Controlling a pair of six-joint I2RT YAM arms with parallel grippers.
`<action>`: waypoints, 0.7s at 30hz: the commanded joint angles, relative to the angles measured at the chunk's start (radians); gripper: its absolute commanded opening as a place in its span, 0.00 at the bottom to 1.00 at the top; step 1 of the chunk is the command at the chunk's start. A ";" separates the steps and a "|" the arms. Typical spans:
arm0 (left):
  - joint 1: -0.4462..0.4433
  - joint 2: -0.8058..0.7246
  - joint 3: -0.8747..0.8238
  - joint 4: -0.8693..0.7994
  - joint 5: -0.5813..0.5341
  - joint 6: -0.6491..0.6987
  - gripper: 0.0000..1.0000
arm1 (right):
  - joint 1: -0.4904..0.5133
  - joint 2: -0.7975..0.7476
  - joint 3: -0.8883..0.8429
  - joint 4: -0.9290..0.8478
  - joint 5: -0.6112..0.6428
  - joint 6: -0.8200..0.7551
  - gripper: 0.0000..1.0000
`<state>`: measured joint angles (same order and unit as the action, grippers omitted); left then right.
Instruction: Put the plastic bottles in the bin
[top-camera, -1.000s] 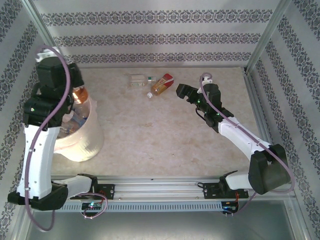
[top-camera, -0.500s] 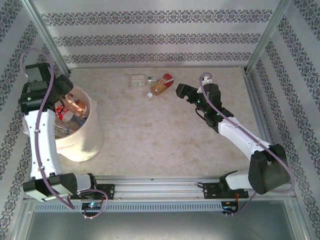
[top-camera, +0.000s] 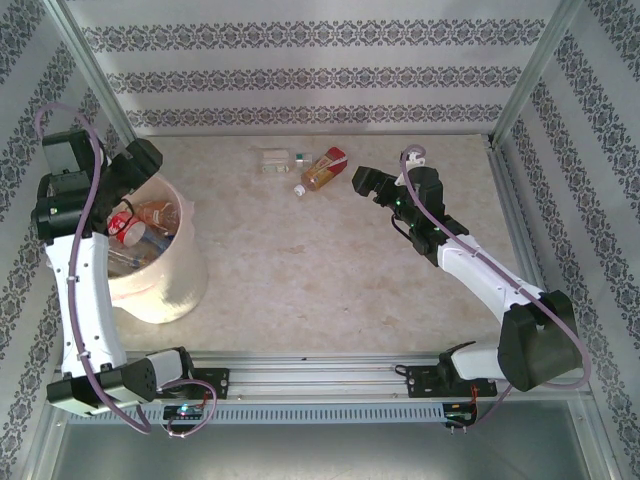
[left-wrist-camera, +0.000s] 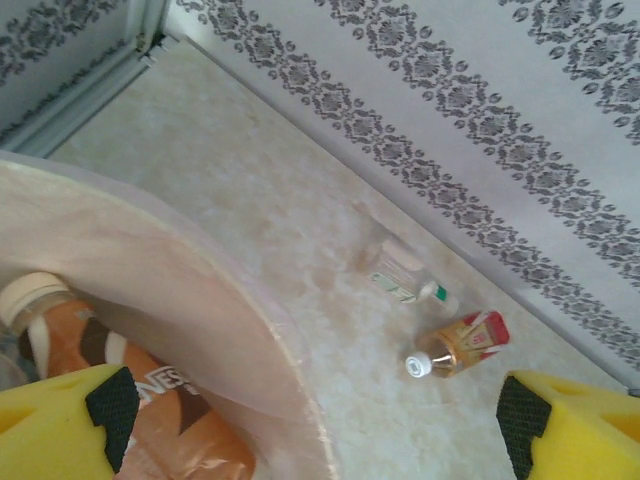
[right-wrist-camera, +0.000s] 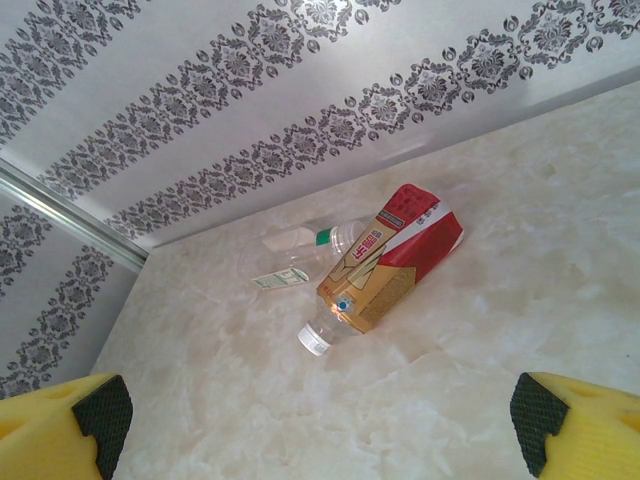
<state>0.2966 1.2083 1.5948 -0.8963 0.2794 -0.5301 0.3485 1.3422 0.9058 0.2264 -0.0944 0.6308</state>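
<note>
Jaws wide and empty on both arms: left gripper (left-wrist-camera: 315, 405) hangs over the far rim of the round cream-white plastic bin (top-camera: 172, 285), where the amber plastic bottle (top-camera: 155, 212) it held a second ago now lies; right gripper (right-wrist-camera: 315, 418) faces a red-labelled amber bottle (right-wrist-camera: 385, 270) and clear green-capped bottle (right-wrist-camera: 300, 250) lying at the far edge of the bare marbled tabletop (top-camera: 330, 270), open room all round

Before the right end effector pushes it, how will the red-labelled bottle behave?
The red-labelled bottle lies on its side, so it may roll or pivot. Being small and plastic, it is probably light and could skid on the smooth table.
</note>
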 joint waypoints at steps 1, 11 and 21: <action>0.009 0.029 -0.068 0.031 0.054 -0.046 0.94 | -0.009 -0.017 0.006 0.030 -0.014 0.008 0.98; -0.017 -0.027 -0.035 0.050 0.042 -0.039 1.00 | -0.009 -0.041 -0.020 0.030 0.036 0.033 0.98; -0.356 0.014 0.123 0.025 -0.208 0.035 1.00 | -0.015 -0.112 -0.078 0.039 0.161 0.028 0.98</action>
<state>0.0219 1.1988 1.6634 -0.8795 0.1753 -0.5430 0.3462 1.2697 0.8471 0.2340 -0.0036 0.6529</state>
